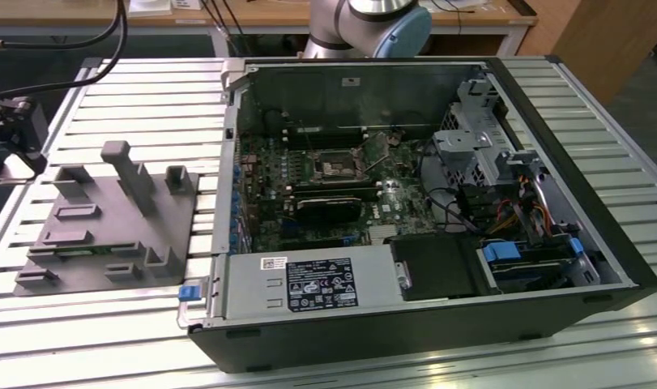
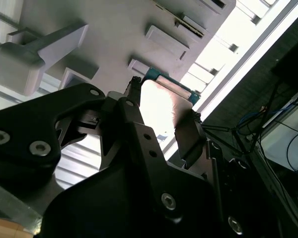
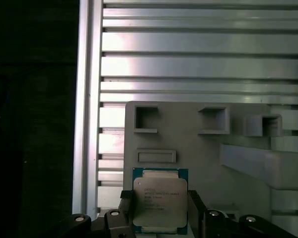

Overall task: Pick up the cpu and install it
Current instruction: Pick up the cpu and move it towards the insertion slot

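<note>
Square cpu (image 3: 160, 197) — matte silver lid, green rim — in black claw (image 3: 160, 208)

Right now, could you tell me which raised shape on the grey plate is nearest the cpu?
The low, flat rectangular block just beside the cpu; the three square pockets lie farther off.

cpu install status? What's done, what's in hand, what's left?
Done: the grasp. The end effector is closed on two opposite sides of the cpu in both wrist views.
In hand: the cpu, over the grey fixture plate; it is clear of the plate.
Left: the install. The socket sits inside the computer case, away from the plate.
</note>
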You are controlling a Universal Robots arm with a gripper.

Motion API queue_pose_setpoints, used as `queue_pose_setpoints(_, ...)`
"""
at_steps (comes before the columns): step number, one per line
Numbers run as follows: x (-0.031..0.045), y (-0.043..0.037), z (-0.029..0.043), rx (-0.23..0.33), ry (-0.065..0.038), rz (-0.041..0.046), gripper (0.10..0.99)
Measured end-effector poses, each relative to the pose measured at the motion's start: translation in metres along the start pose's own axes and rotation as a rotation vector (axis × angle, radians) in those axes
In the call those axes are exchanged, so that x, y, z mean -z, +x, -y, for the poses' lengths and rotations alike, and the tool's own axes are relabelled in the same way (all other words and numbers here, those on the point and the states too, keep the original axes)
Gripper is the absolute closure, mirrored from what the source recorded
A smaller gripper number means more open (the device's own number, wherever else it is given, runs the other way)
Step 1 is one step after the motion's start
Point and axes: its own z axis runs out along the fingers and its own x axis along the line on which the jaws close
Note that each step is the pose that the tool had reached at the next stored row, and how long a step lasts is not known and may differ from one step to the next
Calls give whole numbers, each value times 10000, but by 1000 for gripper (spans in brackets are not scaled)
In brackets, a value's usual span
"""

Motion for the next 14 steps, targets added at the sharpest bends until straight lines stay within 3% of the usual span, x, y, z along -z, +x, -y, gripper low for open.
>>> queue_pose_setpoints(14, 79, 1, -6, 0, 0, 0, 561)
